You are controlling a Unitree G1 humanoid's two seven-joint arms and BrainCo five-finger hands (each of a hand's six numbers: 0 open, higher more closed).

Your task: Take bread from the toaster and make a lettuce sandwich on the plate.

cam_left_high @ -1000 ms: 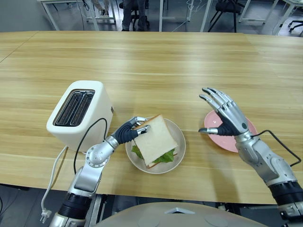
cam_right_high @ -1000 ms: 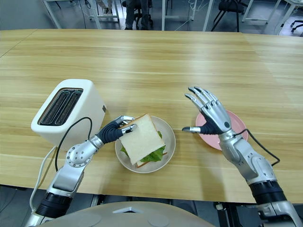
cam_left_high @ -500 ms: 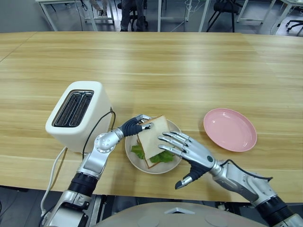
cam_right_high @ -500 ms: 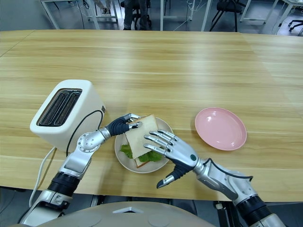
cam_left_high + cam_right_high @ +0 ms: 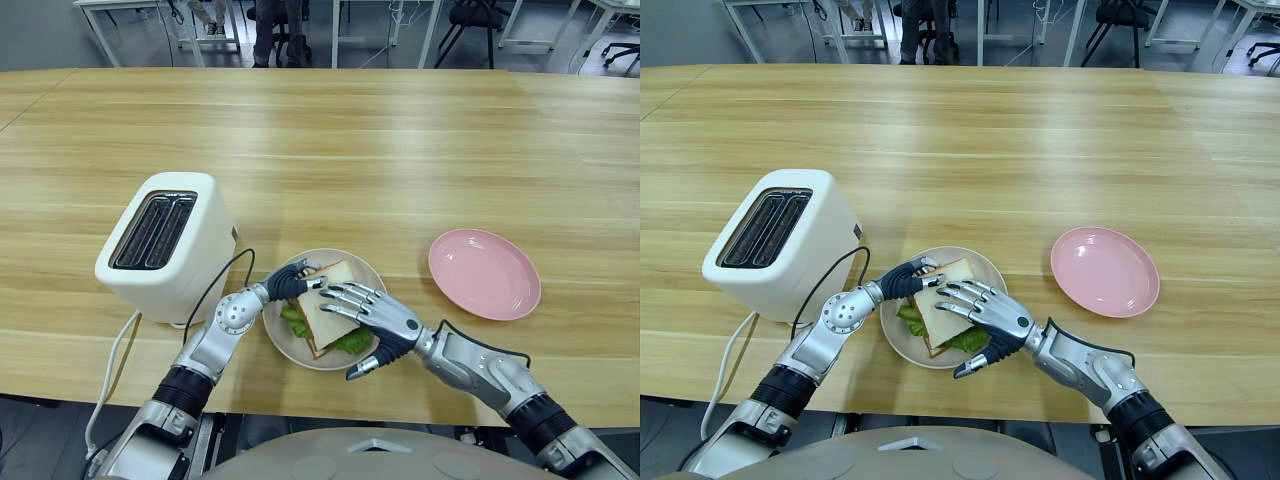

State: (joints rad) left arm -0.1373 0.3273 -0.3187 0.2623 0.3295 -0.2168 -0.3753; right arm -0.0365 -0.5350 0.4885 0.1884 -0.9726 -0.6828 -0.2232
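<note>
- Status: the sandwich [image 5: 322, 318] lies on the beige plate [image 5: 362, 270] at the near edge of the table [image 5: 330, 150], just right of the toaster [image 5: 165, 245]. Lettuce [image 5: 355, 343] shows from under the top slice [image 5: 320, 326] at its left and near sides. Assembly appears essentially complete.
- Left hand [image 5: 290, 283]: fingers closed in a pinch on the left corner of the top slice.
- Right hand [image 5: 385, 318]: fingers [image 5: 345, 295] spread flat over the sandwich, gripping nothing. Whether they press on the bread or hover just above it cannot be told.
- Risk 1: if the left hand pulls away before the pinch is released, the top slice may drag sideways or lift off the lettuce.
- Risk 2: heavy downward pressure from the right hand could crush the bread or squeeze the lettuce out over the rim.
- Risk 3: a sideways push from either hand could slide the plate toward the table's near edge, which is close.
- Risk 4: a wide sweep of the left arm on withdrawal could knock the toaster, which stands near it.
- Risk 5: the pink plate [image 5: 485, 273] lies to the right, well apart from the sandwich, and seems exposed only to a careless retreat of the right arm.
</note>
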